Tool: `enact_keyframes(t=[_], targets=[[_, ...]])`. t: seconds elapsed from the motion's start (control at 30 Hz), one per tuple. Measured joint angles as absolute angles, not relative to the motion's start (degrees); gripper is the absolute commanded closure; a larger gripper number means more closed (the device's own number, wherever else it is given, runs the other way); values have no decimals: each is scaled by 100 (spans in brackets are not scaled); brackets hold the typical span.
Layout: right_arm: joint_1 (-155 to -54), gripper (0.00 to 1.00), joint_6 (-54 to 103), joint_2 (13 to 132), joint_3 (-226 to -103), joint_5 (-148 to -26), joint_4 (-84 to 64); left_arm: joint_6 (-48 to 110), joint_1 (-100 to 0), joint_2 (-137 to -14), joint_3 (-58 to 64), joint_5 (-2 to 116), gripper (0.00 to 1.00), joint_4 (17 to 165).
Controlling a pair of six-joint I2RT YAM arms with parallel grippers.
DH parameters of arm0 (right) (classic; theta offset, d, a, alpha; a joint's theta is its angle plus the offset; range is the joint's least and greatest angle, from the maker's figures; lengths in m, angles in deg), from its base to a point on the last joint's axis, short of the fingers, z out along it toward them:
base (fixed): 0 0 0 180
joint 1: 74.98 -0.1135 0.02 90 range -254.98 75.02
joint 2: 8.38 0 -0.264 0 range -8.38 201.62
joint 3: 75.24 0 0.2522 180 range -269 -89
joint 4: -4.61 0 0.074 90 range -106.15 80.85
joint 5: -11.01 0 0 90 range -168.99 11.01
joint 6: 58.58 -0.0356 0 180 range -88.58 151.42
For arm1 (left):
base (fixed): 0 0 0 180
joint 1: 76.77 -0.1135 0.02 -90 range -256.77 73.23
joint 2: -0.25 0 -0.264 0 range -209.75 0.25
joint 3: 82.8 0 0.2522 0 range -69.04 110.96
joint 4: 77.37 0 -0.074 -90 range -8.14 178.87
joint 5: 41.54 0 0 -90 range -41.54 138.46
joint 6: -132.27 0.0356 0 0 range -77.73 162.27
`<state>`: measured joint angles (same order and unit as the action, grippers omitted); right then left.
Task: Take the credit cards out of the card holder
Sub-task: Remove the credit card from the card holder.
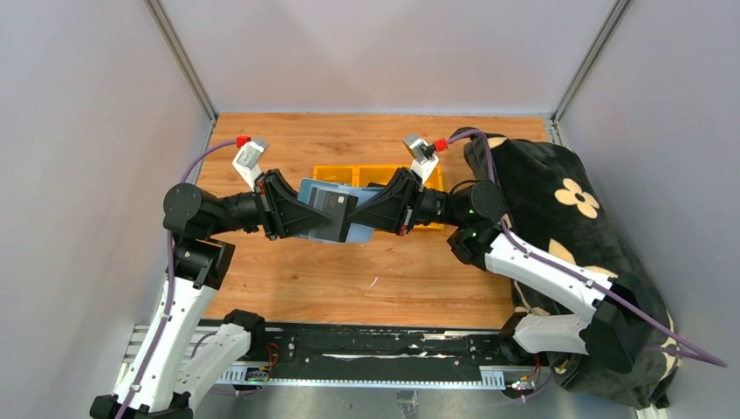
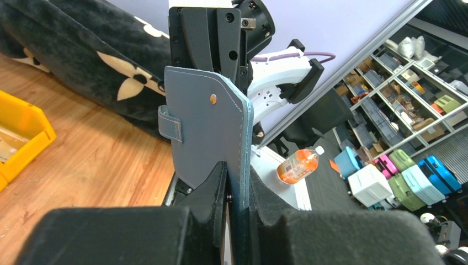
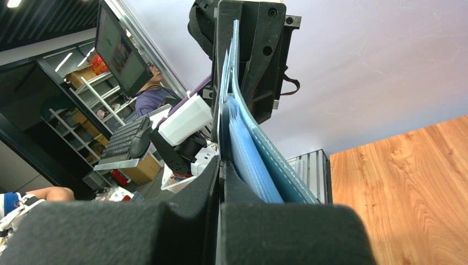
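Pulling out 1 card point(image 1: 336, 206) is the step in hand. The card holder point(image 1: 311, 192) hangs above the table point(image 1: 349, 281) between the 2 arms, long axis left to right, mouth probably toward the right. The left gripper point(image 1: 292, 212) clamps its end with narrow fingers; the right gripper point(image 1: 359, 218) is pinched tight on a thin edge, apparently the card. Next, it should pull straight along this axis.

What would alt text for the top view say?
The left gripper holds a slate-blue card holder above the wooden table; the right gripper pinches its opposite end. Yellow bins sit behind, a black flowered cloth at right.
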<state>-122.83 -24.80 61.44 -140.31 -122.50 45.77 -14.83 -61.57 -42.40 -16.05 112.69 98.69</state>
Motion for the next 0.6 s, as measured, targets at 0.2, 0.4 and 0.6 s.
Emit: enact_keyframes(t=[0.2, 0.4, 0.6], targets=[[-12274, 100, -2524, 6063, -13937, -12232, 4658, -1516, -6159, -4238, -1605, 11269, 91, 9939], [-12253, 78, -2522, 6017, -13907, -12232, 4621, -1433, -6159, -4238, -1603, 11247, 100, 9915], [-12255, 54, -2561, 6030, -13909, -12197, 4511, -1081, -6159, -4238, -1537, 11074, 100, 9709]])
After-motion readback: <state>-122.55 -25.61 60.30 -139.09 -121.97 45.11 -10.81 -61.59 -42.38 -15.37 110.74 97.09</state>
